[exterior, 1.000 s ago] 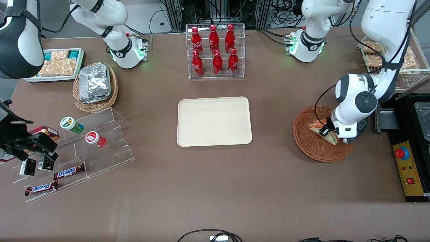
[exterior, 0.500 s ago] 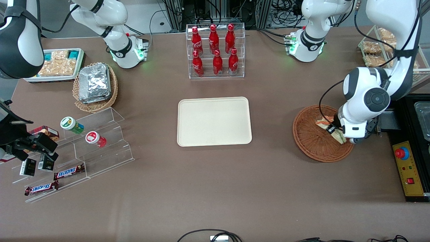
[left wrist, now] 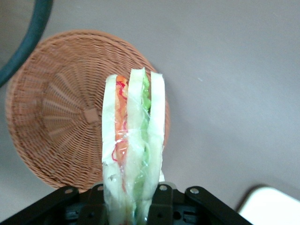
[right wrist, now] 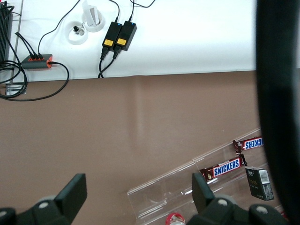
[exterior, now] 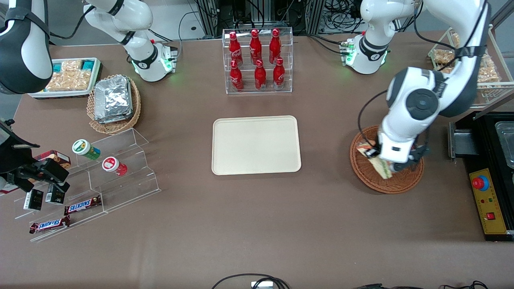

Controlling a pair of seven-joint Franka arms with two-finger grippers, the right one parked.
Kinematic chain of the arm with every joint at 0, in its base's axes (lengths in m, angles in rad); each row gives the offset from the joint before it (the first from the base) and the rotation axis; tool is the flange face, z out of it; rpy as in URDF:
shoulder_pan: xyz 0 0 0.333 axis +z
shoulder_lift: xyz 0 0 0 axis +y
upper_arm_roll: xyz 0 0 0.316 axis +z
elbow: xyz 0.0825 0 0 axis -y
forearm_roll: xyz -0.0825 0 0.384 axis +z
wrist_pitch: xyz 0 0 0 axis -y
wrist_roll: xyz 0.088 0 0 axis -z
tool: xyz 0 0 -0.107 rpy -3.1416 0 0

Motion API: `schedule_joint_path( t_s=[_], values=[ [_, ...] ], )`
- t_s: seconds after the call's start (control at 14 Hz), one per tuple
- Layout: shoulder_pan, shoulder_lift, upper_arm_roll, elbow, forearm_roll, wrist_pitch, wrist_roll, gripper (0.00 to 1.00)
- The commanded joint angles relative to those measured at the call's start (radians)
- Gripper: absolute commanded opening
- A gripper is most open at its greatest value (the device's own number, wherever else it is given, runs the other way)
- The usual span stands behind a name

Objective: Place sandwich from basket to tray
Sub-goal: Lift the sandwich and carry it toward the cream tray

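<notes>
Since 0.5 s ago, the left gripper (exterior: 379,160) has lifted the clear-wrapped triangular sandwich (left wrist: 133,140), jaws clamped on it, above the reddish-brown round wicker basket (exterior: 363,170). Carrying to the cream-beige rectangular tray (exterior: 256,144) remains.

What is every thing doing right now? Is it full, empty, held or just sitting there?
sandwich: wrapped, held up above the basket.
gripper: shut on the sandwich, over the basket.
basket: nothing lying in it.
tray: bare, nothing on it.
cola bottles: upright in their clear rack, caps on.
foil packs: stacked in the tan basket.
</notes>
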State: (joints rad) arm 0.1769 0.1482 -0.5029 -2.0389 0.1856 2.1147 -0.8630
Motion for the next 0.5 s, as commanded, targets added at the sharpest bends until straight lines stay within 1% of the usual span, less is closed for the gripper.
schedule_joint_path(
  t_s=[0.0, 0.14, 0.29, 0.43],
  values=[
    [-0.042, 0.019, -0.075, 0.017, 0.096, -0.016, 0.004, 0.00],
    [-0.130, 0.031, -0.083, 0.014, 0.138, -0.015, 0.004, 0.00],
    [-0.168, 0.043, -0.091, 0.016, 0.143, -0.007, 0.002, 0.00],
    [-0.241, 0.065, -0.095, 0.016, 0.141, 0.007, -0.002, 0.00]
  ],
)
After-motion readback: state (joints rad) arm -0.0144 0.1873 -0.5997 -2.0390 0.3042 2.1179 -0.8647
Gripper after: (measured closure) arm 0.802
